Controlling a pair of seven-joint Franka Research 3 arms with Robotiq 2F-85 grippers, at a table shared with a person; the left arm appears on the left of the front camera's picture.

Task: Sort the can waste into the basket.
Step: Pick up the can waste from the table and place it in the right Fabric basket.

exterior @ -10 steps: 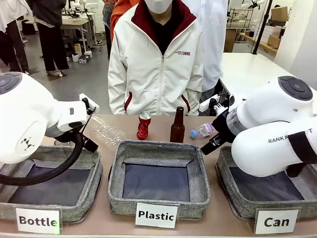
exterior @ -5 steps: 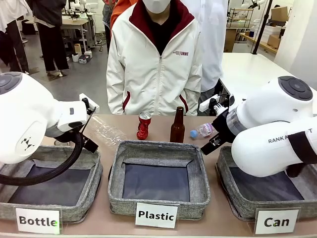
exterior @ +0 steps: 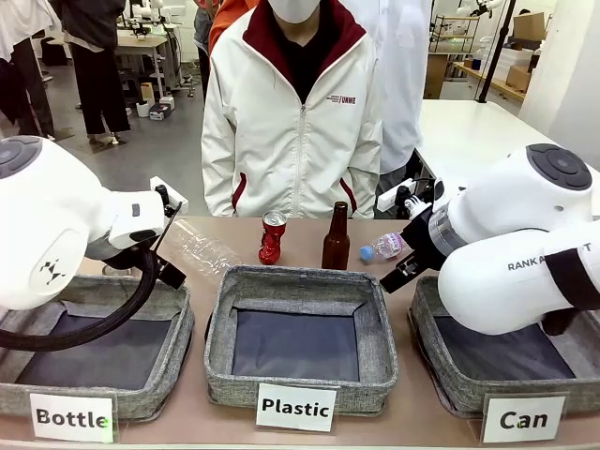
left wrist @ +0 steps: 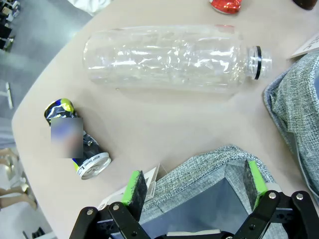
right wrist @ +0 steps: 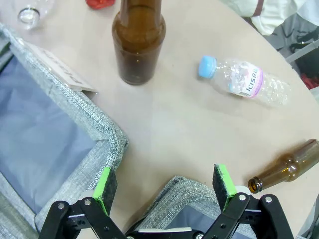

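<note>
Stillness across the last second: neither arm, no can and no bottle has shifted, so by the look of it the sorting has yet to begin. The left hand (left wrist: 194, 183) hangs released and empty, jaws spread wide, over a corner of the basket marked "Bottle" (exterior: 141, 398). The right hand (right wrist: 165, 186) is likewise spread and holds nothing, above a corner of the basket marked "Can" (exterior: 436, 361); what shows of that basket's dark lining is bare. The red can (exterior: 273, 236) stands dented on the counter (exterior: 412, 427) beyond the basket marked "Plastic" (exterior: 300, 370), just beside an upright brown bottle (exterior: 336, 239), in front of a person in a white jacket. The dark can (left wrist: 76, 142) lies on its side near the counter's edge, close to the left hand, with a large clear plastic bottle (left wrist: 169, 57) lying beyond it. Both cans remain to be picked up.
</note>
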